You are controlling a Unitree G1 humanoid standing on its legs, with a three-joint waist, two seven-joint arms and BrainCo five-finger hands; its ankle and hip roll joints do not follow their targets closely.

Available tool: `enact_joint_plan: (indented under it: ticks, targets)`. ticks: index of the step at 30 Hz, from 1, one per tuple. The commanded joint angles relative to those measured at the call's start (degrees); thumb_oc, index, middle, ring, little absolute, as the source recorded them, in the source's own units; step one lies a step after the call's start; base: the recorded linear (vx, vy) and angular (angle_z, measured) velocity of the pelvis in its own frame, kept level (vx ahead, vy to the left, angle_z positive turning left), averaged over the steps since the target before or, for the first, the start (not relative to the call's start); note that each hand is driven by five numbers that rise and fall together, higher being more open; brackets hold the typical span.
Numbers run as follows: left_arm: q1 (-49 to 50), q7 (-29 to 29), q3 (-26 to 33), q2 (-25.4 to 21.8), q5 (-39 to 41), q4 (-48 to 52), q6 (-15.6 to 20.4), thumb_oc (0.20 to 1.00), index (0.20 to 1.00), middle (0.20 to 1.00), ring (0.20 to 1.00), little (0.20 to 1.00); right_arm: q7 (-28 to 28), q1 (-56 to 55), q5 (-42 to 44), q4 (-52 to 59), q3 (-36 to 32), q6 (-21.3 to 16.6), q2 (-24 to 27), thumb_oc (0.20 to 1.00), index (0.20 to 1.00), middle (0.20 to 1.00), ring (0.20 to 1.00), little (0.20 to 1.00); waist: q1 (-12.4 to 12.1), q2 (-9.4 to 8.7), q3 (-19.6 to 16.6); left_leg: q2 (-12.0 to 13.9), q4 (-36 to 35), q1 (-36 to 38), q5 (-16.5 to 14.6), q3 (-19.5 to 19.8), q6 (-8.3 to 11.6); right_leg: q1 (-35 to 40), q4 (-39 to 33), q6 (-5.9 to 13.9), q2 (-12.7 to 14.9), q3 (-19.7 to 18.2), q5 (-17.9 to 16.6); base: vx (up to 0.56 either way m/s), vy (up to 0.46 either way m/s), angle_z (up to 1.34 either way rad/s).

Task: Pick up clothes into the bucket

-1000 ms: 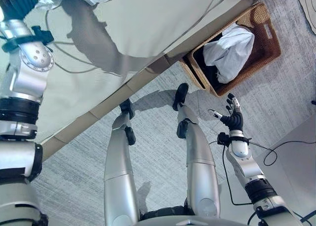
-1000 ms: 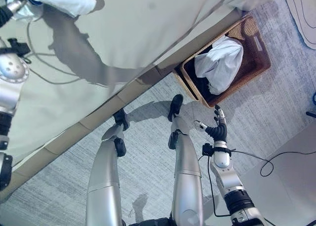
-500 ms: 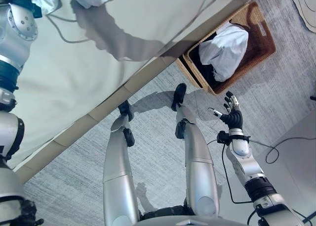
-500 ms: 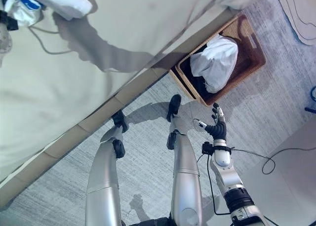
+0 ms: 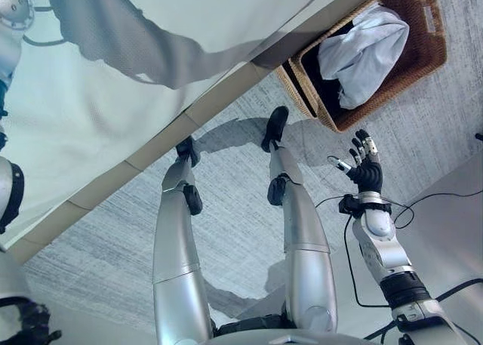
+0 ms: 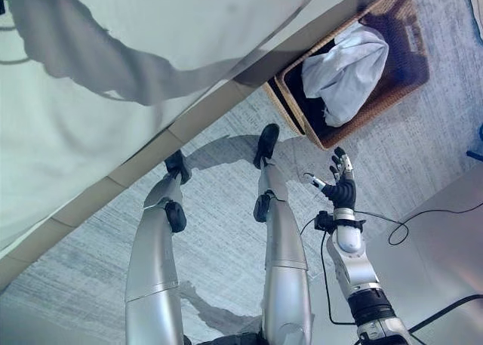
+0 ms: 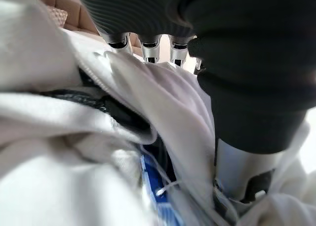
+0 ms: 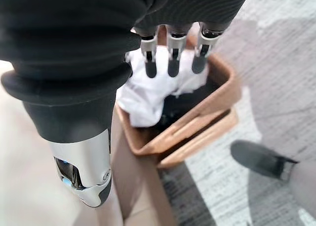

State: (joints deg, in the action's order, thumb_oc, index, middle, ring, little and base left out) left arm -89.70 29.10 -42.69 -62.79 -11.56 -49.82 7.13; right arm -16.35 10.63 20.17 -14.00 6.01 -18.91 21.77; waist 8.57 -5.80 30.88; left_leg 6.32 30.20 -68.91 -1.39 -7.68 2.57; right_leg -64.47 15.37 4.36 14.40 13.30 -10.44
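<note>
Two hands were at work in quite different places. On the floor stood a wicker basket (image 5: 423,54), set against the foot of a bed (image 5: 189,28) with a pale sheet, and a white garment (image 5: 366,50) was already draped inside it over something dark. The right hand (image 5: 366,171) hovered above the grey carpet (image 5: 113,254) just short of the basket's near corner, its fingers (image 8: 170,55) straight and spread, holding nothing; in its wrist view they pointed toward the basket's open mouth and the white cloth in it.

The left arm reached far the other way, up over the bed toward the far-left corner of the head views, well apart from the basket. In the left wrist view the left hand (image 7: 148,45) lay deep in a heap of white clothes (image 7: 59,137), with a dark strip and a bit of blue among the folds. Its fingers ran down into the cloth and a white fold lay over them, so whether they had closed on a piece could not be told.

By my reading, the next move hinged on that span: the clothes to be gathered lay at the left hand, while the basket sat down on the robot's right side, nearer the free right hand. Any garment lifted would have to cross the whole width of the bed and come down over the basket's rim.
</note>
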Motion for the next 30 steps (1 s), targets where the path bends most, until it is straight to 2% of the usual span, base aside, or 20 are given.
enact_joint_plan:
  ticks: [1, 4, 5, 6, 14, 19, 21, 22, 25, 27, 29, 30]
  targets:
    - [0.9, -1.5, 0.1, -4.4, 1.4, -3.7, -2.2, 1.0, 1.0, 1.0, 1.0, 1.0, 0.4, -5.4, 2.4, 2.8, -2.8, -2.7, 3.3, 1.0, 1.0, 1.0, 1.0, 1.0, 1.4, -0.38, -1.1, 0.6, -0.1, 0.8, -1.7, 3.3, 2.04, 2.0, 0.7, 10.42, 6.7, -4.1, -1.6, 0.0, 0.035, -0.03]
    - [0.8, -4.5, 0.0, -3.6, 2.2, -7.6, -2.3, 1.0, 1.0, 1.0, 1.0, 1.0, 1.5, -5.5, 3.7, 2.3, -3.3, -2.0, 3.4, 1.0, 1.0, 1.0, 1.0, 1.0, 1.7, -0.25, -1.8, 1.0, -0.1, 0.6, -1.7, 3.1, 2.09, 1.9, 0.0, 10.54, 6.7, -3.8, -2.0, 0.01, 0.041, -0.02]
    - [1.1, -5.3, 0.0, -3.4, 2.1, -7.6, -2.1, 0.313, 0.313, 0.313, 0.313, 0.313, 1.7, -5.5, 3.8, 2.0, -3.3, -2.0, 3.2, 1.0, 1.0, 1.0, 1.0, 1.0, 1.7, -0.21, -2.1, 1.1, -0.2, 0.7, -1.7, 2.9, 2.11, 2.1, -0.5, 10.57, 6.8, -3.6, -2.2, 0.01, 0.027, -0.03]
    - [1.1, -5.3, 0.0, -3.4, 2.1, -7.6, -2.1, 0.2, 0.2, 0.2, 0.2, 0.2, 1.8, -5.6, 3.8, 2.0, -3.3, -2.0, 3.2, 1.0, 1.0, 1.0, 1.0, 1.0, 1.7, -0.2, -2.1, 1.1, -0.2, 0.7, -1.7, 2.9, 2.11, 2.1, -0.5, 10.57, 6.8, -3.6, -2.3, 0.01, 0.025, -0.04]
    - [6.6, -4.1, 3.8, -3.4, 1.0, -4.2, -1.2, 0.2, 0.2, 0.2, 0.2, 0.2, 2.9, -6.5, 3.1, 1.2, -2.8, -2.5, 2.5, 1.0, 1.0, 1.0, 1.0, 1.0, 2.2, -0.54, -3.4, 1.3, -0.7, 2.5, -2.0, 2.7, 2.52, 4.5, -3.4, 10.64, 6.4, -3.6, -3.1, 0.01, 0.008, -0.01]
    - [17.9, -2.6, 11.6, -3.2, -1.5, 4.8, 0.0, 0.2, 0.2, 0.2, 0.2, 0.2, 2.5, -5.8, 1.5, -1.3, -2.5, -2.0, 1.3, 1.0, 1.0, 1.0, 1.0, 1.0, 1.3, -0.43, -4.0, 1.4, -1.9, 6.8, -2.0, 2.4, 2.79, 8.2, -4.0, 10.54, 6.0, -3.6, -2.9, 0.01, 0.004, -0.02]
    - [25.8, -2.2, 18.2, -2.3, -2.0, 10.1, 0.6, 0.2, 0.2, 0.2, 0.2, 0.2, 2.0, -5.8, 0.2, -2.1, -2.5, -1.5, 1.6, 1.0, 1.0, 1.0, 1.0, 1.0, 0.9, -0.21, -4.1, 1.5, -2.9, 9.8, -2.0, 2.2, 2.91, 10.9, -4.5, 10.49, 5.7, -3.4, -2.9, 0.02, -0.029, -0.06]
    - [28.3, -2.0, 19.8, -1.8, -2.1, 12.4, 1.1, 0.2, 0.2, 0.2, 0.2, 0.2, 1.7, -5.6, -0.2, -2.7, -3.0, -1.2, 1.4, 1.0, 1.0, 1.0, 1.0, 1.0, 0.4, -0.32, -4.3, 1.4, -3.2, 10.9, -2.0, 2.2, 2.98, 12.1, -4.7, 10.49, 5.6, -3.1, -2.8, 0.01, -0.056, -0.07]
    - [41.8, -2.1, 29.4, 3.4, -2.5, 19.2, 2.6, 0.2, 0.2, 0.2, 0.2, 0.2, 0.9, -5.1, -2.3, -5.0, -4.1, -0.1, 1.8, 1.0, 1.0, 1.0, 1.0, 1.0, -1.0, 0.0, -5.2, 0.7, -6.1, 19.0, -1.8, 1.9, 3.2, 19.8, -6.2, 10.29, 5.0, -2.7, -2.4, -0.01, -0.045, -0.03]
    - [44.8, -2.5, 31.6, 5.3, -1.9, 20.5, 3.3, 0.2, 0.2, 0.2, 0.2, 0.2, 0.5, -4.9, -3.0, -5.6, -4.2, 0.3, 2.1, 1.0, 1.0, 1.0, 1.0, 1.0, -1.2, 0.11, -5.2, 0.6, -6.8, 21.5, -1.8, 1.9, 3.27, 22.1, -6.6, 10.24, 4.9, -2.4, -2.3, 0.01, -0.038, -0.05]
    - [52.6, -3.6, 35.2, 8.8, -1.7, 26.0, 4.8, 0.2, 0.2, 0.2, 0.2, 0.2, 0.3, -4.7, -5.9, -5.5, -4.7, 1.2, 3.0, 1.0, 1.0, 1.0, 1.0, 1.0, -2.2, 0.49, -5.8, 0.4, -8.8, 28.7, -1.9, 1.5, 3.4, 29.2, -8.1, 9.97, 4.4, -2.1, -1.7, 0.04, -0.051, -0.03]
    - [53.1, -3.6, 35.6, 8.9, -1.7, 26.3, 4.8, 0.2, 0.2, 0.2, 0.2, 0.2, 0.2, -4.8, -5.9, -5.5, -4.6, 1.3, 3.2, 1.0, 1.0, 1.0, 1.0, 1.0, -2.1, 0.55, -5.6, 0.5, -9.1, 29.2, -1.8, 1.5, 3.43, 29.6, -8.2, 9.97, 4.4, -2.1, -1.7, -0.03, -0.049, -0.07]
